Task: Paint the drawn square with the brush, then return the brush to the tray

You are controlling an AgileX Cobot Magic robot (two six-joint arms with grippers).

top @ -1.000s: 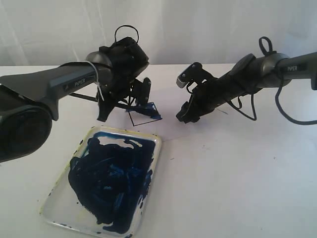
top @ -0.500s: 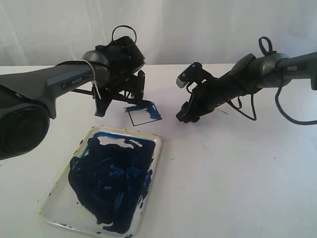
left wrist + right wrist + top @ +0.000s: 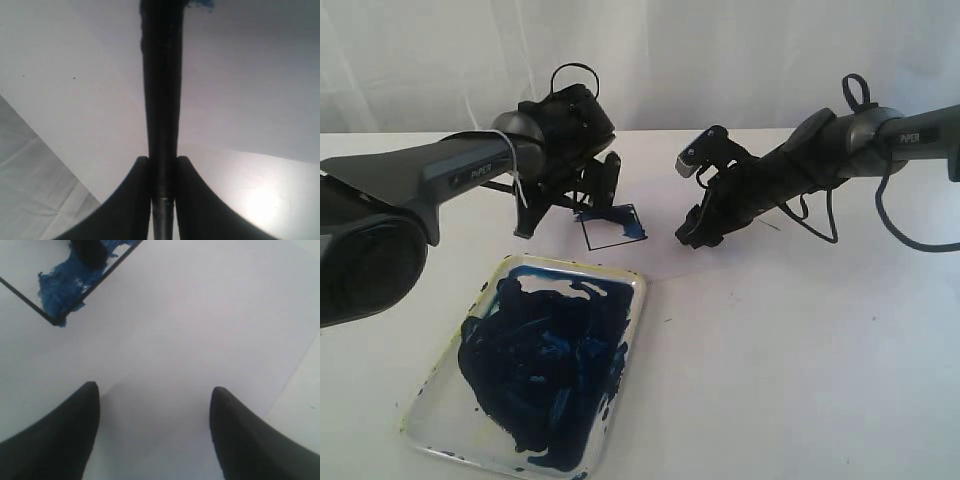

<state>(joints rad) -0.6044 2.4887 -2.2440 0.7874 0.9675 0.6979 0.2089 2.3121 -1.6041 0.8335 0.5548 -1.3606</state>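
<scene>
Left gripper [image 3: 163, 167] clamped on brush [image 3: 161, 90], tip down at drawn square [image 3: 615, 232] to spread blue | right gripper [image 3: 154, 405] part open, empty, hovers beside it, clear of strokes | tray [image 3: 636, 290] near, in front, awaiting brush

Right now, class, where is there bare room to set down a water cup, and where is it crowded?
Free: the bare table right of the tray, nearer the camera than the right gripper. Crowded: around the drawn square, where the left gripper holds the brush.
</scene>
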